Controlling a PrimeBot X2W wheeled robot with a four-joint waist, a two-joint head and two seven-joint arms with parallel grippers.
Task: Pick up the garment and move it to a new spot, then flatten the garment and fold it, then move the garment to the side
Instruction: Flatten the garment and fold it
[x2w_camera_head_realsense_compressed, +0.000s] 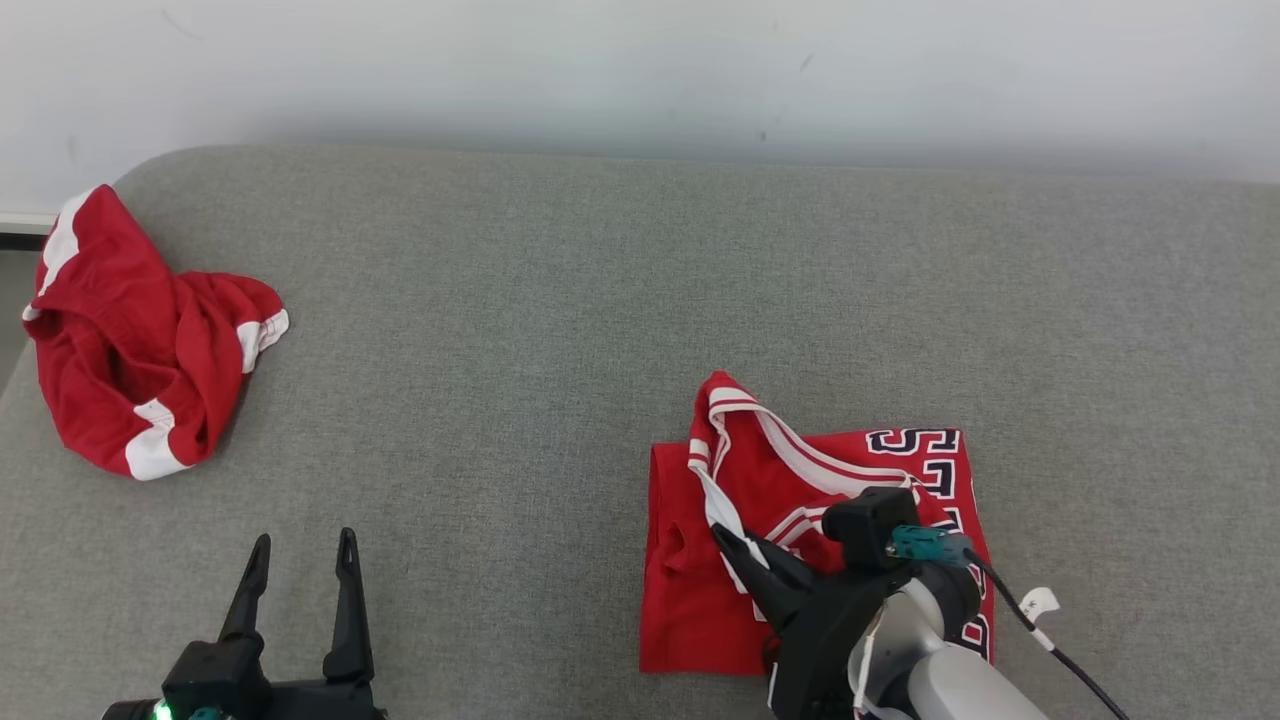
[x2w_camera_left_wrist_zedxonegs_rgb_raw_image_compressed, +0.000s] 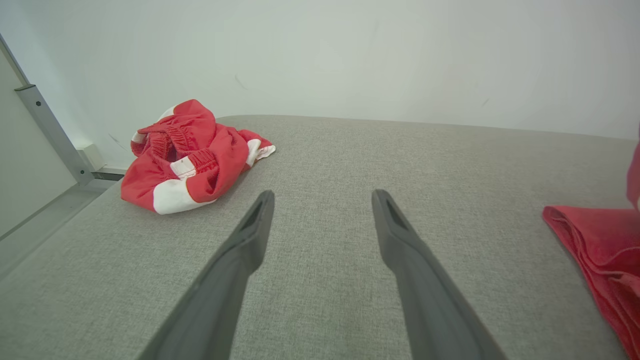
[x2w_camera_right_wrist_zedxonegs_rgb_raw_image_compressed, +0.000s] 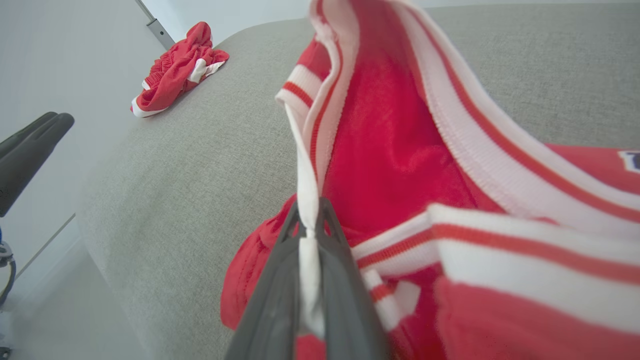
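The red jersey (x2w_camera_head_realsense_compressed: 690, 600) (x2w_camera_right_wrist_zedxonegs_rgb_raw_image_compressed: 390, 150) (x2w_camera_left_wrist_zedxonegs_rgb_raw_image_compressed: 595, 235) lay folded into a rough rectangle on the right part of the grey padded surface (x2w_camera_head_realsense_compressed: 560, 300), near its front edge, with dark lettering showing along its right side. The right gripper (x2w_camera_head_realsense_compressed: 722, 535) (x2w_camera_right_wrist_zedxonegs_rgb_raw_image_compressed: 310, 212) was over the jersey's lower middle, its fingers pinched tight on a white trim edge, which ran between the fingertips in the right wrist view. That edge and the striped neckline stood raised above the folded body. The left gripper (x2w_camera_head_realsense_compressed: 305, 540) (x2w_camera_left_wrist_zedxonegs_rgb_raw_image_compressed: 322, 196) hovered well above bare fabric at the front left, fingers spread wide and holding nothing, well apart from the jersey. A second red garment with white bands (x2w_camera_head_realsense_compressed: 130, 340) (x2w_camera_left_wrist_zedxonegs_rgb_raw_image_compressed: 190, 160) (x2w_camera_right_wrist_zedxonegs_rgb_raw_image_compressed: 175, 70) sat crumpled at the far left corner of the surface, close to the pale wall (x2w_camera_head_realsense_compressed: 640, 70)
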